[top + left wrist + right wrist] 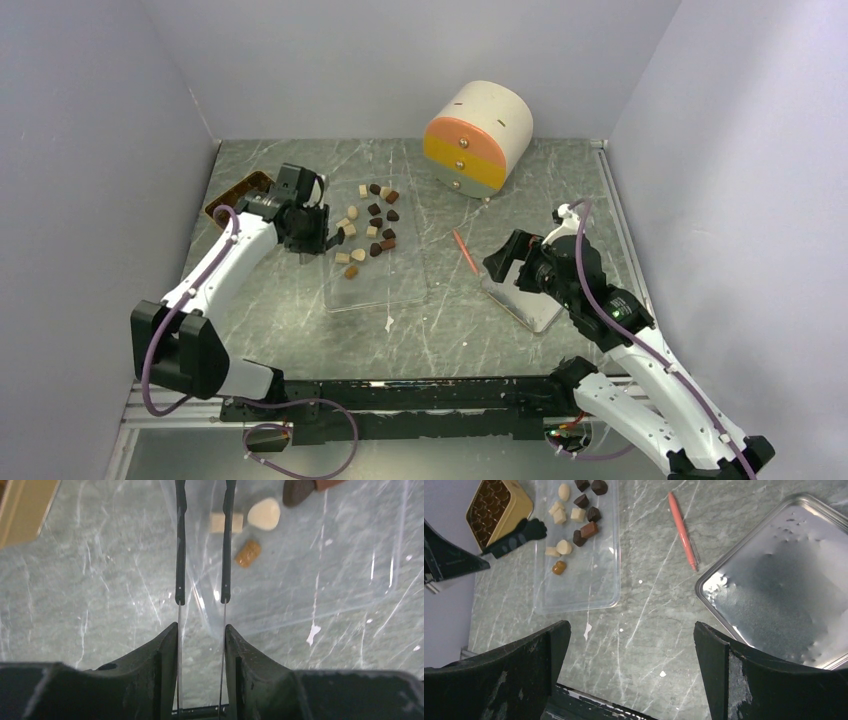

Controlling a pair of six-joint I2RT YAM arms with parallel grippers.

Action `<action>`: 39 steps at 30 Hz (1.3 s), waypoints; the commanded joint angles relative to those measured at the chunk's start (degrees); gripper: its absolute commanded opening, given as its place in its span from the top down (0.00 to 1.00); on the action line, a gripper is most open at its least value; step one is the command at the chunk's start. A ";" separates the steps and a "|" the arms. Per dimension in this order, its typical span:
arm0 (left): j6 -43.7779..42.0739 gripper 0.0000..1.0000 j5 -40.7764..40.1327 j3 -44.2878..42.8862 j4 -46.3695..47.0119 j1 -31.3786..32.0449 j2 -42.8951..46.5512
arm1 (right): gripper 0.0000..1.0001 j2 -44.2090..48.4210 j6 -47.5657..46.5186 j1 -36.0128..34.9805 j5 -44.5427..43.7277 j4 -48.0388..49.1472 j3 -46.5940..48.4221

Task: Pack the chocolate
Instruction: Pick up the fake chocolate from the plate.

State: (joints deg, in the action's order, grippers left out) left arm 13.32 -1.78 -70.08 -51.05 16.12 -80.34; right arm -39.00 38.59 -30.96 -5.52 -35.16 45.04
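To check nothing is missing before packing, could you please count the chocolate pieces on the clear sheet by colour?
Cream-white chocolate: 8
Dark brown chocolate: 6
Mid-brown chocolate: 3
Total: 17, as best the top view shows on the clear sheet.

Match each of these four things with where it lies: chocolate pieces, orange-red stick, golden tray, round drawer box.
1 chocolate pieces
2 orange-red stick
3 golden tray
4 round drawer box

A at the table's far edge
B on the clear sheet
C beside the left wall
D on bare tabletop between clear sheet and silver tray

Pairs: 1-B, 2-D, 3-C, 4-A
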 commanded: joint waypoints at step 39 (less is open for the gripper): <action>-1.97 0.58 4.99 10.07 2.35 0.93 5.65 | 0.01 3.32 0.35 -0.15 -1.12 0.49 0.21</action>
State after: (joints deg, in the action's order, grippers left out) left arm 12.71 3.25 -60.07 -51.03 16.86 -74.19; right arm -36.47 38.79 -30.96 -5.72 -35.18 45.25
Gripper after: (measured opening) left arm 0.430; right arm 0.989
